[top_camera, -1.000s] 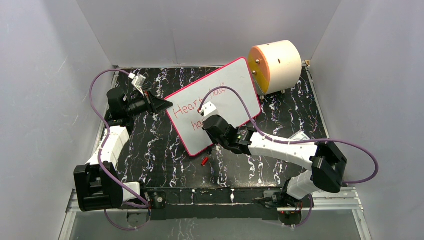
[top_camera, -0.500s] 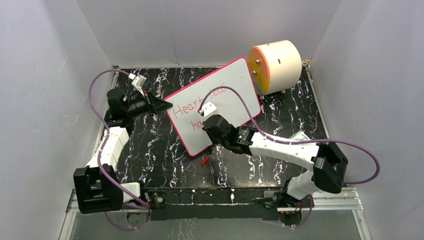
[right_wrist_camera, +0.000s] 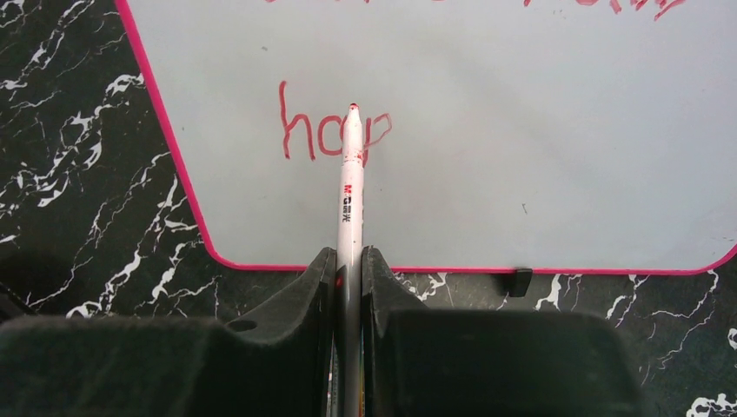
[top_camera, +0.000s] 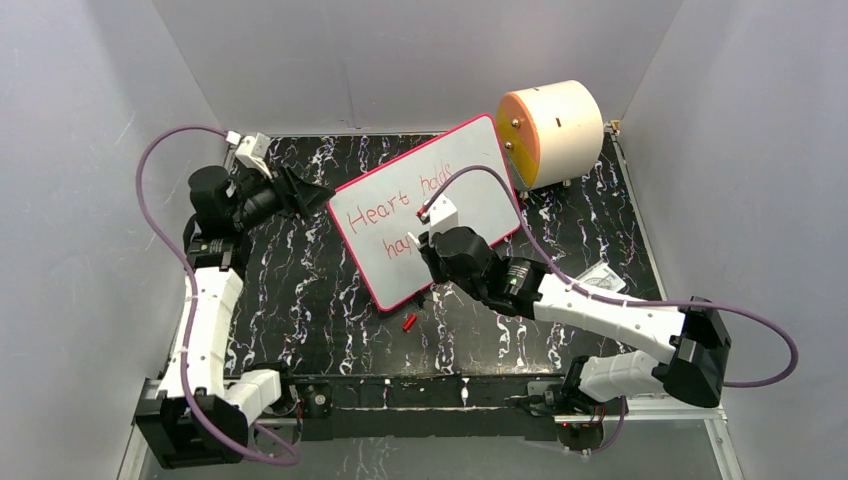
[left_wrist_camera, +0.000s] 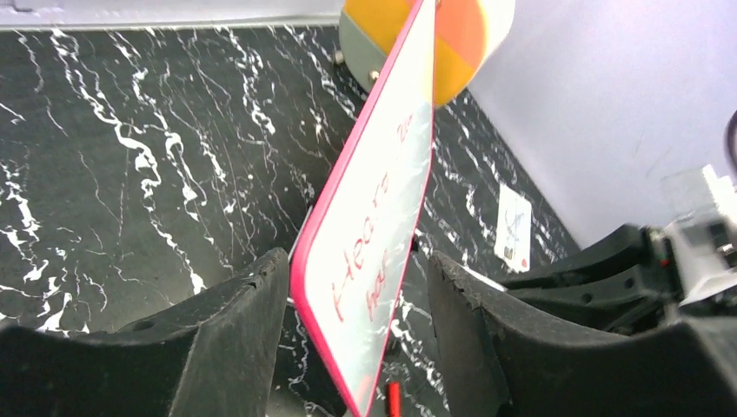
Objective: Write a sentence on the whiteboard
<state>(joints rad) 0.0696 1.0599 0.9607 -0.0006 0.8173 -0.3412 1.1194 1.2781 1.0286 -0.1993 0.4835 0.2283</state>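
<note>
The whiteboard [top_camera: 470, 170] lies slanted on the black marbled table, white with a pink-red rim. The sentence [top_camera: 385, 213] is in red marker, with a lower line reading "hap" [right_wrist_camera: 300, 132]. My right gripper [top_camera: 428, 270] is shut on a white marker [right_wrist_camera: 349, 182] just off the board's near edge. The marker's red tip is lifted clear of the "hap" lettering. My left gripper [left_wrist_camera: 352, 287] stands open at the board's left corner. The board's rim [left_wrist_camera: 317, 261] sits between the fingers [left_wrist_camera: 235, 321], with gaps on both sides.
A cream cylinder with an orange face [top_camera: 550, 130] stands at the back right, touching the board's far corner. A small red cap [top_camera: 408, 321] lies on the table below the board. A white card [top_camera: 600, 275] lies to the right. Grey walls close in on three sides.
The left gripper has opened off the board's corner, and its arm has stretched back and left. The right arm has shifted a little right, still holding the marker.
</note>
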